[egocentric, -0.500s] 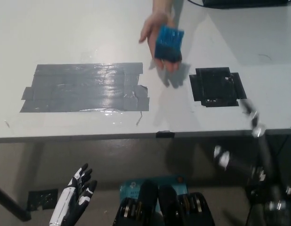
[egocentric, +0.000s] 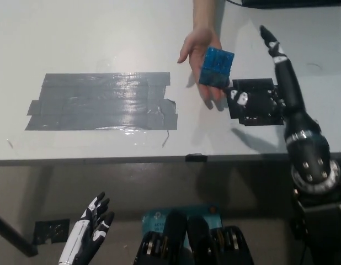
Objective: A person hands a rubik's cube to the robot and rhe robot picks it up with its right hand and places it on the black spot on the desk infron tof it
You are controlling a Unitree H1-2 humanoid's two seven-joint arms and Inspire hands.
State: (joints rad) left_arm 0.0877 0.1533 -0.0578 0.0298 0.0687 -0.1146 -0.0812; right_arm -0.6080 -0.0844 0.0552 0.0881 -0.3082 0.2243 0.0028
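Observation:
A person's hand [egocentric: 199,47] reaches in from the top and holds a blue rubik's cube [egocentric: 217,67] on its palm above the white desk. My black right hand [egocentric: 270,72] is raised over the desk just right of the cube, open with its fingers spread, not touching it. The black spot [egocentric: 257,110] of tape lies on the desk under my right hand and is partly hidden by it. My white left hand [egocentric: 92,227] rests open below the desk edge at the lower left.
A large patch of grey tape [egocentric: 101,102] covers the desk's left middle. The desk's front edge [egocentric: 159,160] runs across the picture. A dark object [egocentric: 286,3] sits at the far right edge of the desk.
My right arm has swung up from below the desk edge to over the black spot beside the cube. The person's hand with the cube has moved slightly right and nearer.

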